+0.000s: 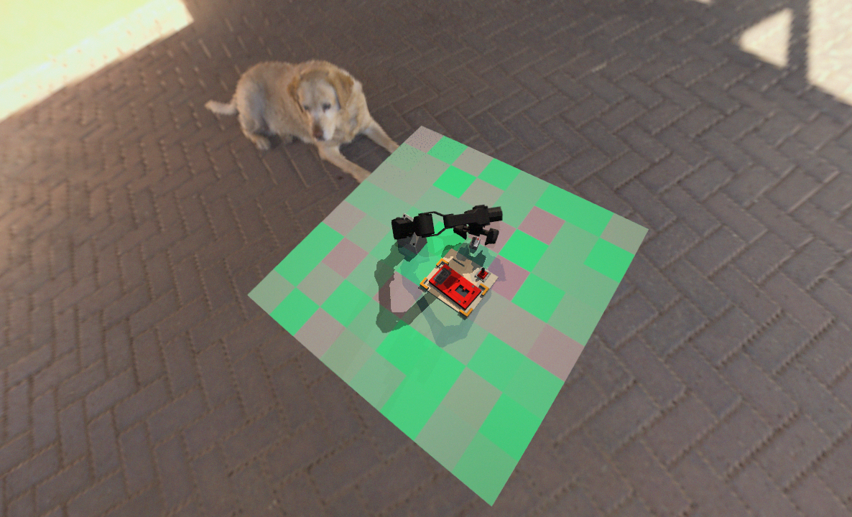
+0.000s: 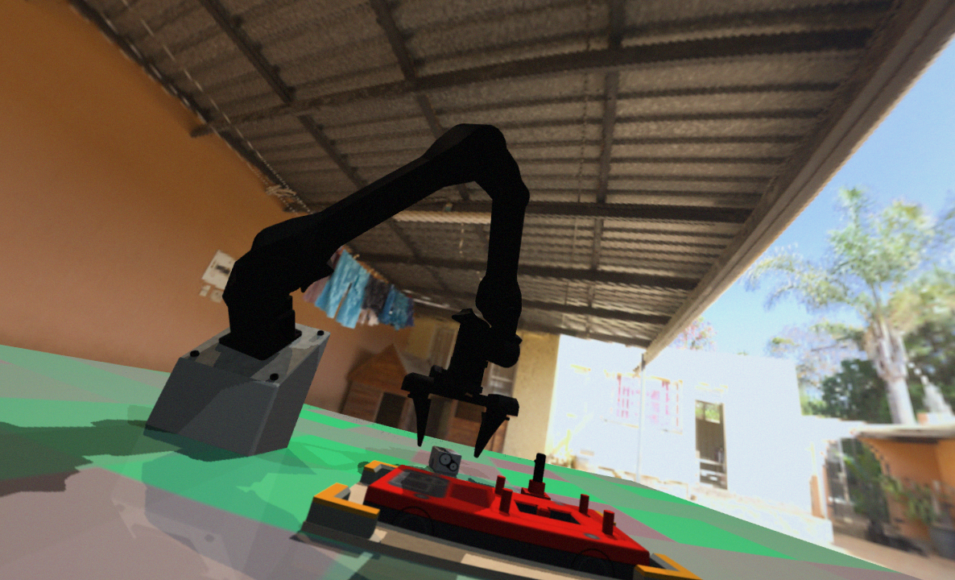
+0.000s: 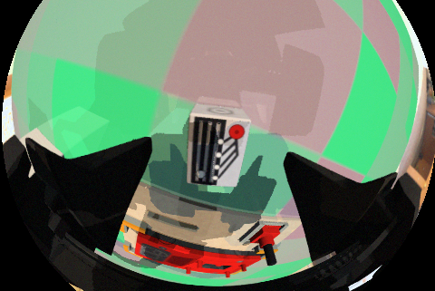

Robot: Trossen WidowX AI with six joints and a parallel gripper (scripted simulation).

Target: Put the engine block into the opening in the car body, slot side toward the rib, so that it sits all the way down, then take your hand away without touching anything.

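Observation:
The small grey-white engine block [image 1: 475, 243] [image 2: 444, 461] [image 3: 218, 169] sits on the checkered mat beside the car's board. Its upper face shows dark slots on the left and a red disc on the right in the wrist view. My gripper [image 2: 448, 449] [image 3: 221, 152] is open and empty, pointing down over the block. The block shows between the spread fingertips, with room on both sides; the tips look slightly above it. The red car body [image 1: 452, 280] [image 2: 466, 513] [image 3: 181, 260] lies on the board. Its opening [image 1: 462, 291] [image 2: 527, 508] is empty. The rib is hard to make out.
The pale board [image 3: 213, 240] has orange corner brackets [image 2: 336, 497] around the car. A red piece with an upright black post [image 1: 482, 273] [image 2: 539, 472] [image 3: 270, 252] stands on the board beside the car. Several red pegs rise from the car. My grey base [image 2: 225, 400] stands at the left.

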